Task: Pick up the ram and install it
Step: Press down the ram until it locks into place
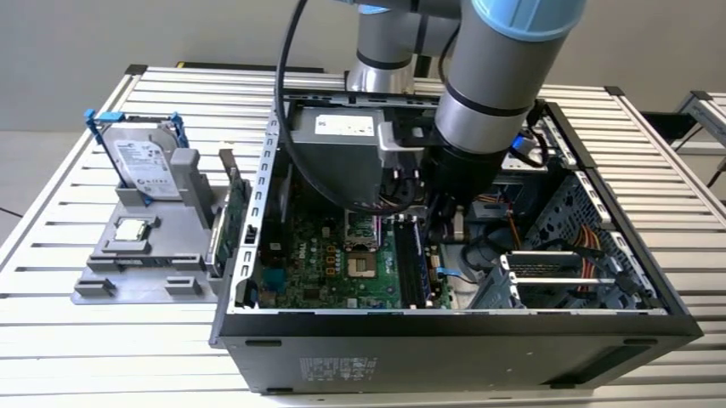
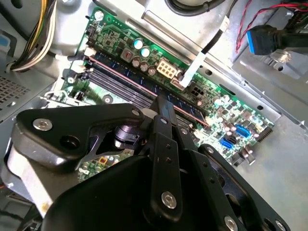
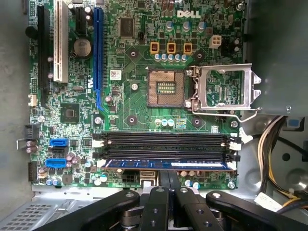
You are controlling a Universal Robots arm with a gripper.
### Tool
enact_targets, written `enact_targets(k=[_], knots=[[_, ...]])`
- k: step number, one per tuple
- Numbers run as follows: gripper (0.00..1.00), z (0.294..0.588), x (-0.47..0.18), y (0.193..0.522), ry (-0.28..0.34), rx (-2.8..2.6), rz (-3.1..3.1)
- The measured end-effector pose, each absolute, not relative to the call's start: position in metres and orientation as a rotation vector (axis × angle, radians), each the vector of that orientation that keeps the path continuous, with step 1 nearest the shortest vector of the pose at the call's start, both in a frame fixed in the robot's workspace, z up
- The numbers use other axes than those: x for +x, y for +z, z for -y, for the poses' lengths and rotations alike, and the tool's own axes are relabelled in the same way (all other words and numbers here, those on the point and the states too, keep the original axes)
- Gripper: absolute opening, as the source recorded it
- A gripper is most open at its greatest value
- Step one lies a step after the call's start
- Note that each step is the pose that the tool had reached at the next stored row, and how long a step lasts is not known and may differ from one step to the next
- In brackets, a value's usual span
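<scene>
Item: the ram, a slim blue stick, was recorded lying along the memory slot nearest the gripper, the outermost of the slots on the motherboard. The slots beside it, toward the open CPU socket, were noted as bare.

Gripper: the fingers were seen drawn narrow and close together, their tips pressed at the mid-length of the ram's upper edge. In the second wrist view the same gripper was seen with its tip down on the stick. Whether the stick was pinched or merely pushed on could not be told.

Setting: in the exterior view the arm was seen reaching down into the open computer case, with the hard drive standing on a grey fixture well outside the case.

Step judged in hand: installation, the pick-up being done. Seating was judged to call for straight downward pressure, kept square to the motherboard, until the end latches close
</scene>
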State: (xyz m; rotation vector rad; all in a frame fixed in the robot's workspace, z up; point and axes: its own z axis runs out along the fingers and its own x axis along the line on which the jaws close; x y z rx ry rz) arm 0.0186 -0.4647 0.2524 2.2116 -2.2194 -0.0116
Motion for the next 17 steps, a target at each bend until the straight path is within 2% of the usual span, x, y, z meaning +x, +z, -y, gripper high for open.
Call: enact_targets(k=[17], knots=[[0.0,0.464,0.019,0.276,-0.011,2.211,2.219]])
